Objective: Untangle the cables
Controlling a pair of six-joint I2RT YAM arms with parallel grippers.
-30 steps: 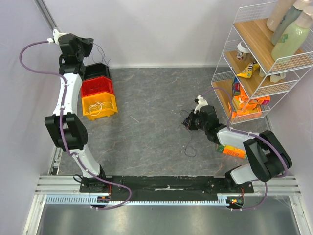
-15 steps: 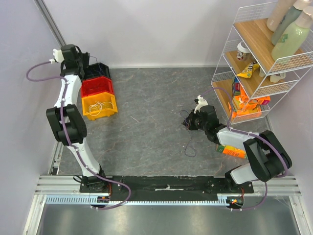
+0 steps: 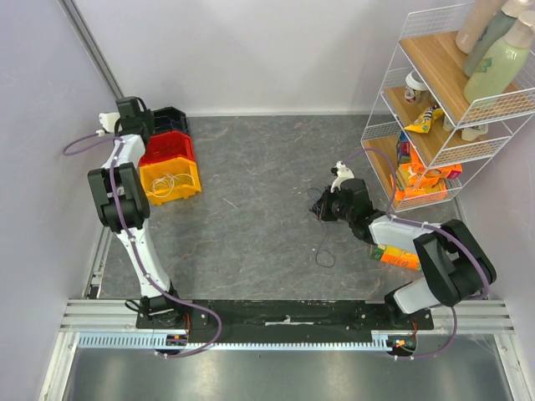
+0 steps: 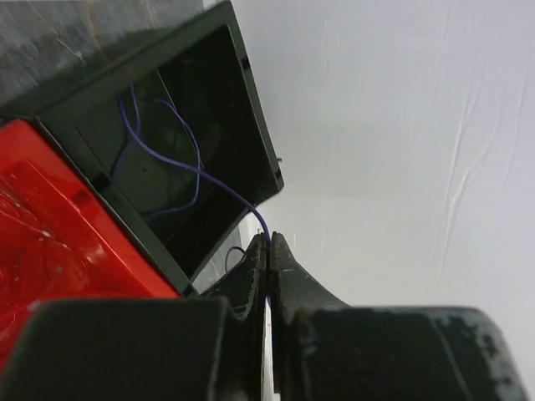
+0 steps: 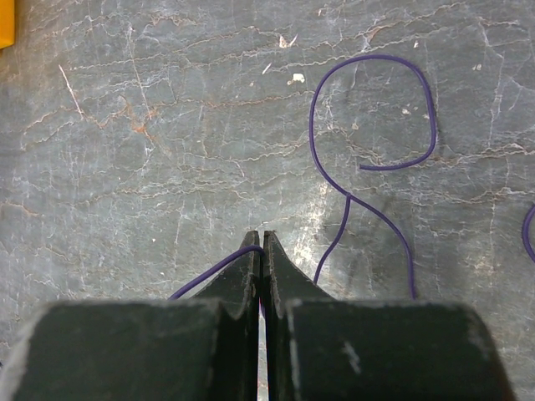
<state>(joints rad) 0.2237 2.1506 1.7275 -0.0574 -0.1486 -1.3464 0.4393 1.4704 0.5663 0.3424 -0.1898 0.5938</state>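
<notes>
My left gripper (image 4: 267, 240) is shut on a thin purple cable (image 4: 191, 167) that trails into the black bin (image 4: 203, 100); in the top view it (image 3: 149, 125) hangs at the black bin (image 3: 173, 118) at the back left. My right gripper (image 5: 262, 237) is shut on another purple cable (image 5: 209, 271) low over the table. More purple cable loops (image 5: 372, 113) lie on the stone surface ahead of it. In the top view the right gripper (image 3: 318, 205) is right of centre, with a dark strand (image 3: 324, 251) trailing toward the front. White cables (image 3: 170, 181) lie in the yellow bin (image 3: 191, 188).
A red bin (image 3: 167, 149) sits between the black and yellow bins. A white wire shelf (image 3: 435, 117) with bottles and snack packets stands at the right. An orange packet (image 3: 394, 256) lies under the right arm. The grey wall is close behind the left gripper.
My left arm has swung down and toward the wall, bringing its gripper low to the black bin. The right arm has hardly moved.
</notes>
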